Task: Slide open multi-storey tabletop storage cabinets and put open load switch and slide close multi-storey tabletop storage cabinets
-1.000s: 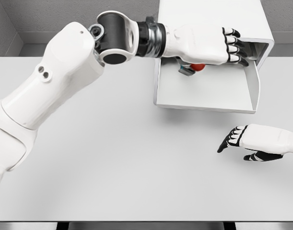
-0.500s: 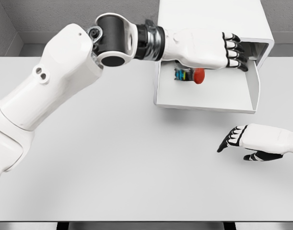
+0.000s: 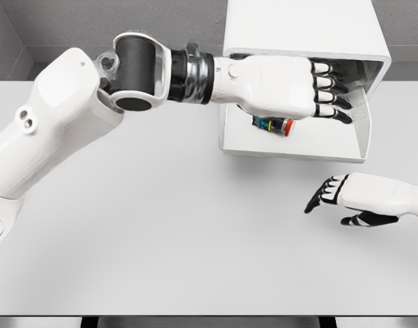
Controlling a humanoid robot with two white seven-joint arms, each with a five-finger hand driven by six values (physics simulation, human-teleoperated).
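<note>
- The load switch (image 3: pixel 272 126), a small dark body with coloured stripes and a red knob at its right end, lies on the floor of the pulled-out drawer (image 3: pixel 294 140), upper right of centre in the frame.
- The left hand (image 3: pixel 291 85) hangs just above the switch, reaching in from the left with its back to the camera; the switch shows just below the heel of the palm and is not in its grasp.
- The left hand's dark fingers (image 3: pixel 330 96) are stretched out to the right, roughly side by side and only slightly bent, holding nothing; their tips point into the dark mouth of the cabinet (image 3: pixel 301 27).
- The cabinet is a white box at the upper right of the frame, standing on the table (image 3: pixel 161 232) against its far edge.
- The drawer juts toward the viewer; its front edge runs across the frame just below the switch, and its raised right wall stands to the right of the fingertips.
- Bare drawer floor lies to the right of the switch and a little in front of it.
- The right hand (image 3: pixel 352 198) sits at the lower right, low over the table and apart from the drawer front, fingers loosely extended to the left and thumb stuck out below, gripping nothing.
- The broad left and lower parts of the table show only the left arm (image 3: pixel 65 130) crossing above them.
</note>
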